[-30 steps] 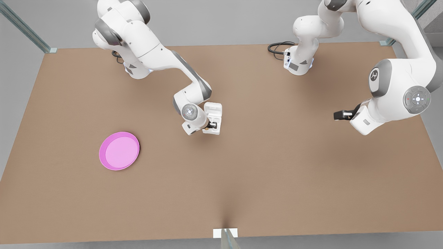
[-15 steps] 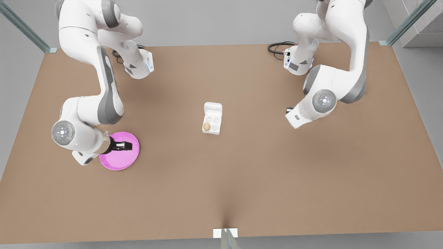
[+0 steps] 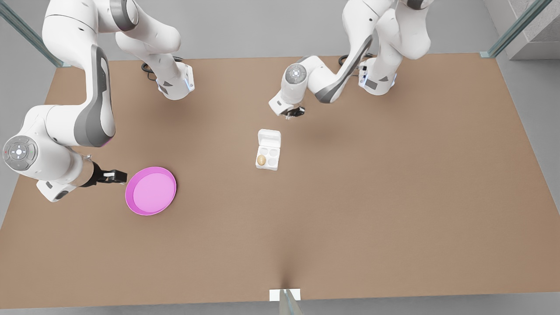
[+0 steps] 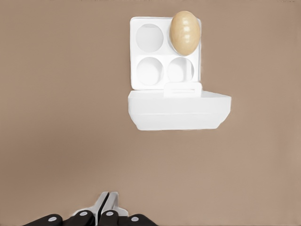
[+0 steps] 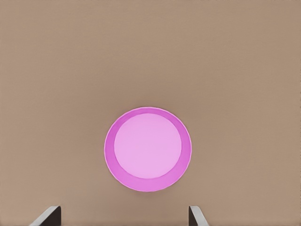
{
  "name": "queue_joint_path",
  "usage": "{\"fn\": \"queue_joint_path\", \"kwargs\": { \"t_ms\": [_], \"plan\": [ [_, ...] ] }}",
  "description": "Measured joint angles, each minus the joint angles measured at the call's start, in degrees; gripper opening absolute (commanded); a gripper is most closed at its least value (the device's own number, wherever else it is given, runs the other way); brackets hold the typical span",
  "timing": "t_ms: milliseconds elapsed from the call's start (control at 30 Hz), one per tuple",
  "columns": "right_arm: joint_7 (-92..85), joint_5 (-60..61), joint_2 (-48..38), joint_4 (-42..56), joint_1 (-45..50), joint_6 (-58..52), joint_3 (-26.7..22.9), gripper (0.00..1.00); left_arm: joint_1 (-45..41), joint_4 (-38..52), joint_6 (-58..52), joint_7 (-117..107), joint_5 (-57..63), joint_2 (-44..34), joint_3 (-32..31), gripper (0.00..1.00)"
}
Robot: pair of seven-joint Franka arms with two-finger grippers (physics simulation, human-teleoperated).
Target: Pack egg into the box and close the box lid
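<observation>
The white box [image 3: 273, 157] lies open in the middle of the table, its box lid [image 3: 269, 138] standing up at the far side. The tan egg [image 3: 261, 160] sits in one near cup, on the front view's left. In the left wrist view the egg [image 4: 185, 33] fills a corner cup of the box [image 4: 150, 70], with the lid [image 4: 178, 110] closer to the camera. My left gripper [image 3: 294, 113] [image 4: 106, 201] hangs shut and empty behind the lid. My right gripper [image 3: 117, 176] [image 5: 123, 215] stands open and empty beside the pink plate.
A round pink plate [image 3: 151, 190] [image 5: 147, 149] lies empty on the front view's left, just beside the right gripper. Both arm bases [image 3: 175, 85] [image 3: 376, 81] and a black cable [image 3: 350, 59] sit at the far edge of the brown table [image 3: 350, 210].
The right gripper let go of the egg in the box cup and swung away past the plate. The left arm swept in from the front view's right to behind the lid.
</observation>
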Motion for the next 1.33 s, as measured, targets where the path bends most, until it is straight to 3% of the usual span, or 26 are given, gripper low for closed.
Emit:
{"fn": "queue_joint_path", "kwargs": {
  "t_ms": [100,200,667,767,833,867,900,967,1033,1067,1100,1133,1233,1333],
  "plan": [
    [0.0,0.0,0.3,0.0,0.0,0.2,0.0,1.00,-2.7,0.0,0.1,-0.5,-0.8,0.7,0.0,0.21],
    [-0.1,-0.1,0.3,0.0,0.0,0.3,0.0,1.00,-3.3,8.1,0.0,-1.0,-1.1,7.1,0.0,0.21],
    [0.0,0.1,0.4,0.7,0.2,0.3,0.0,1.00,-1.9,24.2,-2.0,0.6,0.9,18.9,2.8,0.21],
    [0.0,0.0,0.4,0.7,0.1,0.4,0.0,1.00,-1.1,32.2,-5.2,0.5,1.1,23.5,2.9,0.21],
    [0.1,0.0,0.4,0.7,0.1,0.4,0.0,1.00,1.5,41.7,-15.5,0.7,1.2,25.0,3.2,0.21],
    [0.0,0.0,0.4,0.8,0.0,0.4,0.0,1.00,9.4,60.1,-38.2,2.1,0.9,25.1,4.4,0.94],
    [0.1,0.0,0.4,0.9,-0.1,0.4,0.0,1.00,14.7,64.1,-42.3,2.0,0.2,23.2,5.1,1.00],
    [0.0,0.0,0.4,0.9,-0.3,0.6,-0.1,1.00,30.0,64.3,-49.6,14.3,-1.0,20.1,6.4,1.00],
    [0.0,0.0,0.5,0.9,-0.8,0.6,-0.1,1.00,32.8,63.7,-53.9,34.6,-2.1,19.4,20.4,1.00],
    [0.0,0.0,0.7,0.9,-0.8,0.6,-0.1,1.00,35.2,61.8,-54.5,36.1,-2.3,16.5,20.9,1.00],
    [0.0,0.0,0.9,1.3,-0.8,0.6,-0.1,1.00,47.1,48.4,-49.1,35.3,-0.1,5.5,3.5,1.00],
    [0.0,0.0,1.2,1.7,-0.8,0.5,-0.1,1.00,48.3,36.6,-45.1,35.0,3.2,-4.6,-0.8,1.00],
    [0.0,0.0,1.2,1.8,-0.8,0.4,-0.1,1.00,53.6,38.6,-49.7,35.6,9.0,-6.1,-1.2,1.00],
    [0.0,0.1,1.2,1.7,-0.8,0.4,-0.1,1.00,51.0,38.7,-50.1,35.6,11.6,-6.1,-1.3,1.00]
  ]
}}
